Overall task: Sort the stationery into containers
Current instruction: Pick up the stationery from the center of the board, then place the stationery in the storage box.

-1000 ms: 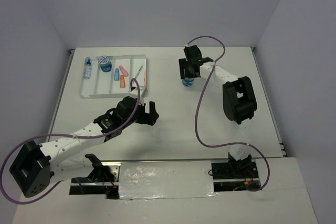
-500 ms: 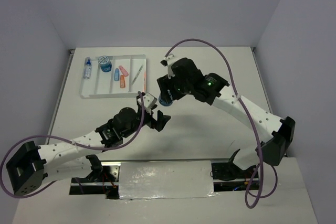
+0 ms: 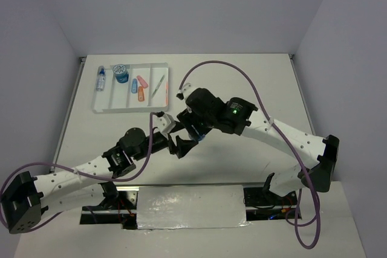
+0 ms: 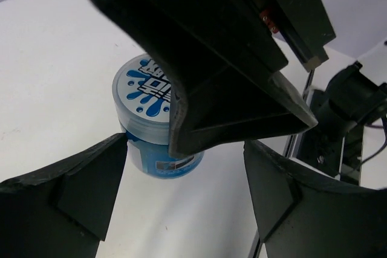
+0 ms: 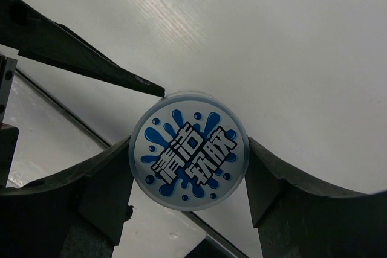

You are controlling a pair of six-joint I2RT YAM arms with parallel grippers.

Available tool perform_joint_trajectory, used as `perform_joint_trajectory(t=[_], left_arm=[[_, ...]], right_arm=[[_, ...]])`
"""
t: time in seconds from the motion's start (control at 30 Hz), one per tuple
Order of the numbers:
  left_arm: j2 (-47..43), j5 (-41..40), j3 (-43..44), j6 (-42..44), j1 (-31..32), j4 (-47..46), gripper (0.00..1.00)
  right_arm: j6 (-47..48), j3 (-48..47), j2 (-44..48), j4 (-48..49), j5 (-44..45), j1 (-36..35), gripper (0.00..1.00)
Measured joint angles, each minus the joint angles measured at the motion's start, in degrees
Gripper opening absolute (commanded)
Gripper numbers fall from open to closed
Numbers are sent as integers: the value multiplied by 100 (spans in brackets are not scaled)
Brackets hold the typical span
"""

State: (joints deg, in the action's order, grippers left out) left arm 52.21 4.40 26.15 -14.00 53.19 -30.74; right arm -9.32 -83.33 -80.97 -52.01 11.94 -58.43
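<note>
Item under carriage: one blue jar [image 5: 188, 160], printed lid up, clamped at its side wall by the right gripper [image 3: 196, 129]. Both pads pressed against opposite sides of the jar, so the grasp appeared firm. The jar stood off the tray's [image 3: 112, 98] near right corner, outside it and over the desk [image 3: 254, 83]. It was lifted clear of the desk.

The left gripper [image 3: 180, 145] stood released, its jaws spread wide to either side of the jar and touching nothing. It sat a little nearer than the jar, on the same side of the tray.

Assessment: the arrangement read as a handover. The tray lay on the left arm's side, so the right arm appeared to present the spool for the left to take.

Tray contents: a second blue jar [image 3: 121, 74] in a compartment towards its left end, stubby pieces [image 3: 139, 87] in a middle compartment, and a grey-green pen [image 3: 159, 83] and an orange pen [image 3: 166, 92] at its right end. This suggested that like goes with like, and that the carried jar belonged beside its twin.
</note>
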Motion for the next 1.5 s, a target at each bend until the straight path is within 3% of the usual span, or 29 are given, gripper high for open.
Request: perform_joint_trajectory(t=[0.23,0.43,0.8,1.2,1.3,1.4,1.43,1.5], left_arm=[[247,330,96,79,0,168,82],[243,264,96,79,0,203,87],[114,-243,96,59,0,332,86],[90,28,96,55,22,258,87],[90,83,96,44,24,225,82],[87,114,87,33,24,201,59],[83,125,87,50,26,190,44],[55,146,81,173,31,170,30]], right_arm=[[-2,-52,-13,-345,330,-201,0],[-26,-153,-59,-444,511,-409,0],[-15,-149,138,-249,328,-442,0],[149,13,286,-24,-96,-420,0],[173,44,330,48,-170,-407,0],[173,52,382,118,-208,-391,0],[155,61,402,140,-208,-382,0],[55,87,448,195,-232,-341,0]])
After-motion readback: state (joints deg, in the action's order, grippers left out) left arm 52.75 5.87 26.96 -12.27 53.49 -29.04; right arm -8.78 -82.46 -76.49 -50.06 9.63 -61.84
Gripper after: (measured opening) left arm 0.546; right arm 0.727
